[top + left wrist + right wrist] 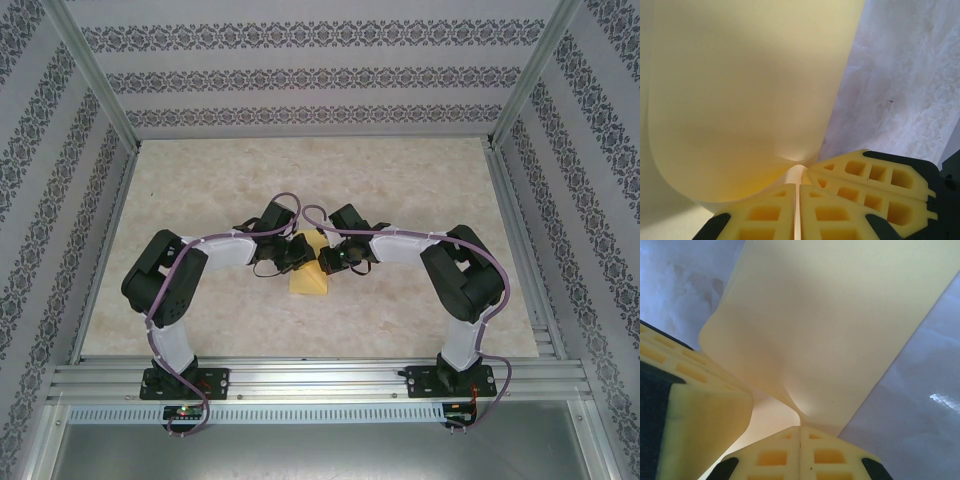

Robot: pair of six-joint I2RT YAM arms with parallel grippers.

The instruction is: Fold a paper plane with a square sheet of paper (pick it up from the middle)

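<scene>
Left gripper (799, 192) just opening to let go of square sheet of paper (750, 100) | right gripper (800, 434) clamped on same sheet

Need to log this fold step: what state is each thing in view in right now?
square sheet of paper: bowed into a curve, not lying flat, pinched by the right claw only.
left claw: just opening to let go of the sheet.
right claw: shut on the sheet, right beside the left claw.
</scene>
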